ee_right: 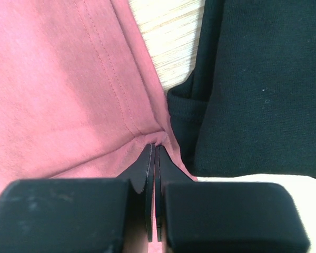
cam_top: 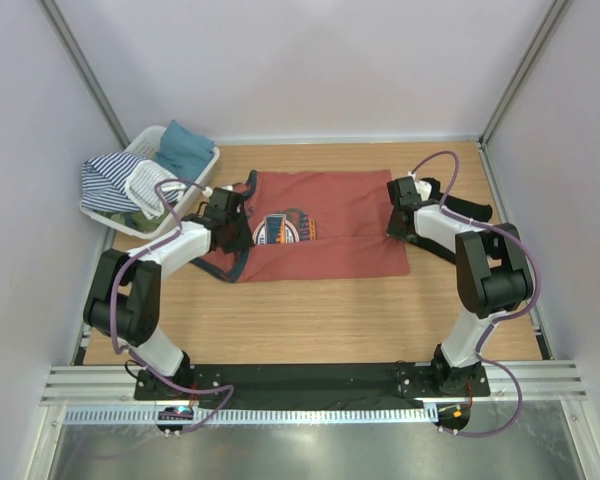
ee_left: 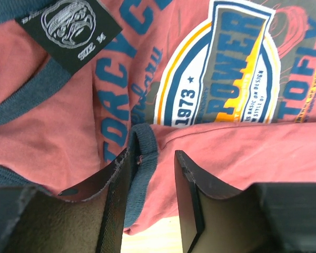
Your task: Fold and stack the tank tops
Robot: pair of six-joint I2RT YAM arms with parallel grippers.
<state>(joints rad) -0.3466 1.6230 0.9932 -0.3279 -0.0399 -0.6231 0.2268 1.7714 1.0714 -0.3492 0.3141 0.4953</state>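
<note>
Pale walls and aluminium posts box in a wood-grain bench [cam_top: 330, 320]. The rust-red tank top [cam_top: 340, 230] lies spread over its far middle as a broad, soft rectangle with a long crease across it, straps pointing left. The black tank top [ee_right: 253, 79] is a thicker, matte knit lying just beside the red one's right edge, with a sliver of bare bench between them farther up.

At the far left corner sits a white plastic basket [cam_top: 145, 140] with slotted walls, heaped with a striped cloth [cam_top: 110, 180] and a teal cloth [cam_top: 185, 145].

The left gripper [ee_left: 152, 158] is low over the strap end of the red top. Its dark, scuffed fingers stand apart, and a ribbed navy strap edging [ee_left: 142, 158] runs up between them. The right gripper [ee_right: 152, 150] has its fingers pressed together on a small pucker of the red top's corner, by the double-stitched hem [ee_right: 110, 68].

An oval printed badge [ee_left: 221, 63] in white, navy and yellow crosses the chest. A black woven neck label [ee_left: 68, 26] is the smallest piece.
</note>
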